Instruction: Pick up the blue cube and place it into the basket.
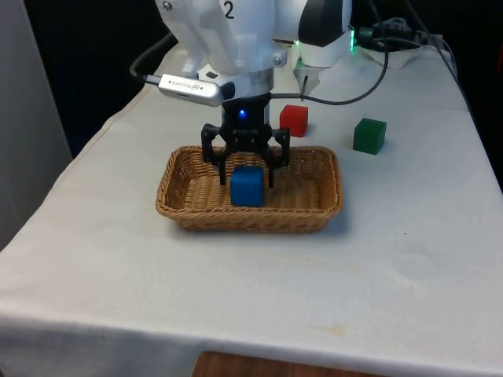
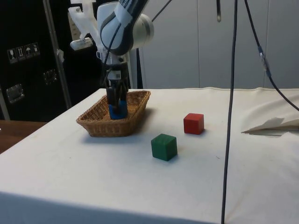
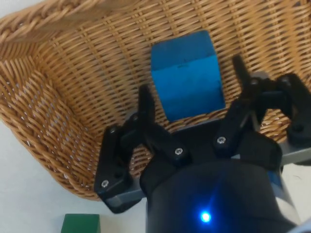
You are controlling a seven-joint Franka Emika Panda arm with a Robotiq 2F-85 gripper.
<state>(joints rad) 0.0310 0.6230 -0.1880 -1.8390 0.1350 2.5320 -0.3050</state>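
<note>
One blue cube (image 1: 247, 187), one basket (image 1: 178, 203)

Table (image 1: 409, 259) w/ white cloth draped over it, cloth hanging off the near edge. Directly on the cloth: a woven wicker basket (image 1: 181, 206), roughly mid-table, long side parallel to the near edge. A red cube (image 1: 294, 119) sits just behind the basket, toward the far edge. A green cube (image 1: 369, 135) stands near it, closer to the front view's right edge, apart from both basket & red cube. A black cable (image 1: 346, 98) hangs from the robot arm above the cloth.
</note>
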